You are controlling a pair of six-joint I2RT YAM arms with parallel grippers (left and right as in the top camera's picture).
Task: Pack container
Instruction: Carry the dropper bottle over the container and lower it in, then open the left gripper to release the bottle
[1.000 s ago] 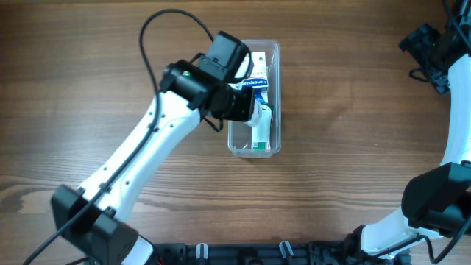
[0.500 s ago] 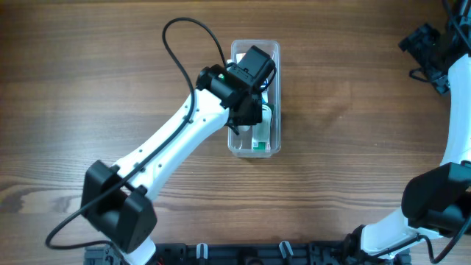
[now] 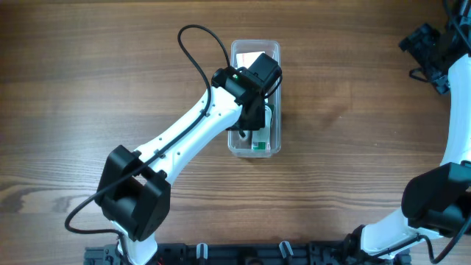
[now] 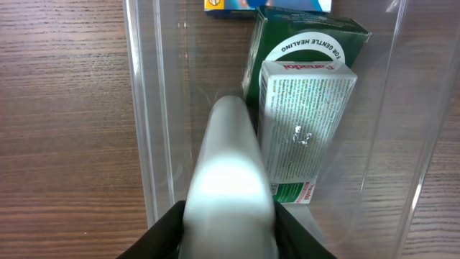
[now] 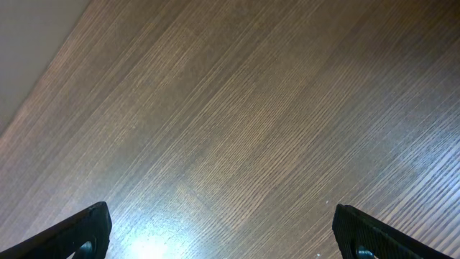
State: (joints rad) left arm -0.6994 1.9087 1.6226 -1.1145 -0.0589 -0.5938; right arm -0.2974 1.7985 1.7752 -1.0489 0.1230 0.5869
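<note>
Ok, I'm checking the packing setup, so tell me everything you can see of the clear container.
The container is a clear plastic tub, long and narrow with rounded corners, open-topped and upright on the wooden table. Inside lie a green box with a white printed box over it; a blurred grey object shows beside them. The left arm reaches over it.

The blurred grey object [image 4: 228, 187] (bottle or tube, unclear) hides part of the container [image 4: 144, 129].

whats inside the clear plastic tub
White-and-green printed box over a dark green box, a blue-and-yellow pack, a pale rounded item in the left gripper. Whatever lies under them is covered.
</note>
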